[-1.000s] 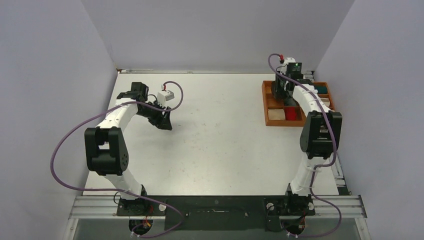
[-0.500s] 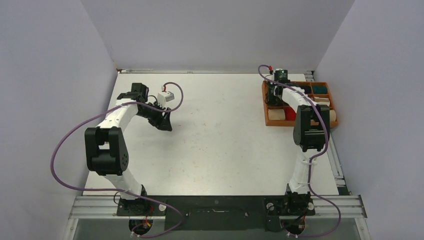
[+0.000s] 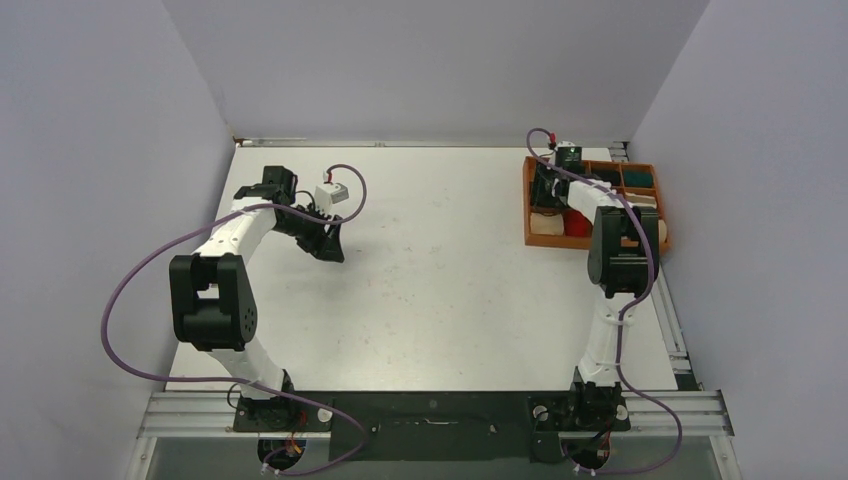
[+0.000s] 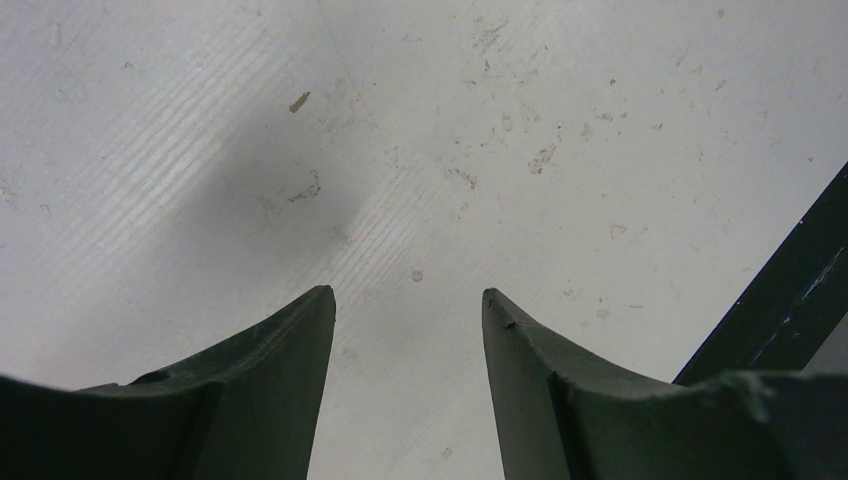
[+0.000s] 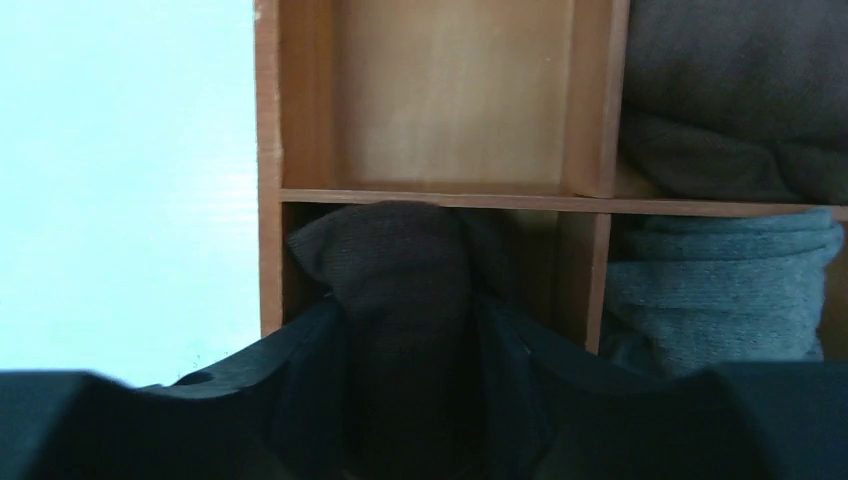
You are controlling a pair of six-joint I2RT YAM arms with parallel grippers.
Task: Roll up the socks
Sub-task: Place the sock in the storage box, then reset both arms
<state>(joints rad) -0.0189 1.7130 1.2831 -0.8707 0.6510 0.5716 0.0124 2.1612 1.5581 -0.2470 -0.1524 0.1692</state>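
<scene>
While the white table lies mostly bare, L arm hangs over its far-left part, L gripper fingers spread w/ only tabletop btwn them. R arm reaches into the wooden tray at the far-right corner. Wrist view: dark brown sock sits in a compartment by the tray's outer wall, R gripper fingers opening around it to let it go. Grey sock is bunched in the next compartment. Red sock lies in the tray's near row, beside a cream bundle.
</scene>
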